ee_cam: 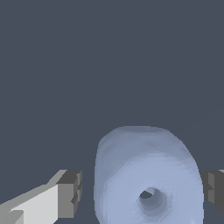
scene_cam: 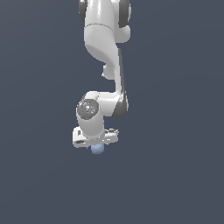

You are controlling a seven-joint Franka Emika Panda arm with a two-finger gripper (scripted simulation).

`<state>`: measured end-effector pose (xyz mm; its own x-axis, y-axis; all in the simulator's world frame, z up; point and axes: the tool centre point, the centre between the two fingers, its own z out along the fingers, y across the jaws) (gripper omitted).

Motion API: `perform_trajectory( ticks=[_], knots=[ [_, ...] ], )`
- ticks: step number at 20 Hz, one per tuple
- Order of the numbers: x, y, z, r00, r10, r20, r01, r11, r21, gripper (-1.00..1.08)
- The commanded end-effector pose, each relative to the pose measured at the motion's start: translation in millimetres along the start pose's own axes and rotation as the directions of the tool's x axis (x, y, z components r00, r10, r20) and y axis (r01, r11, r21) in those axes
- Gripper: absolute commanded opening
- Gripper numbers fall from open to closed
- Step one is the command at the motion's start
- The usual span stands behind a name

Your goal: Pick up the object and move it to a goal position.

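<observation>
In the exterior view the gripper (scene_cam: 97, 146) hung low over the floor, and the object (scene_cam: 97, 149) peeked out directly beneath it, presumably so the fingers could straddle it. In the wrist view the object (ee_cam: 146, 175) sat between the fingers (ee_cam: 69, 193), one pad apart from it, the other seemingly touching, so they were not clamped; no container showed in either view.

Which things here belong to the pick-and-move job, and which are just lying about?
Belonging to the job:
- pale blue object, between the fingers
- pincer, one finger touching the object, the other with a gap

Lying about:
- nothing else in view; only the dark floor
</observation>
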<state>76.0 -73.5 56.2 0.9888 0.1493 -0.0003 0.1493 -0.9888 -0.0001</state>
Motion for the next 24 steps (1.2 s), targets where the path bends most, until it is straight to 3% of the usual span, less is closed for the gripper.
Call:
perform_trajectory(
  ticks=[1, 7, 8, 24],
  knots=[
    [-0.3, 0.2, 11.7, 1.0, 0.0, 0.0, 0.0, 1.0, 0.0, 1.0],
    [1.3, 0.4, 16.8, 1.0, -0.001, 0.0, 0.001, 1.0, 0.0, 1.0],
    [1.3, 0.4, 16.8, 1.0, -0.001, 0.0, 0.001, 1.0, 0.0, -1.0],
    [-1.5, 1.1, 8.3, 1.0, -0.001, 0.0, 0.001, 1.0, 0.0, -1.0]
  ],
)
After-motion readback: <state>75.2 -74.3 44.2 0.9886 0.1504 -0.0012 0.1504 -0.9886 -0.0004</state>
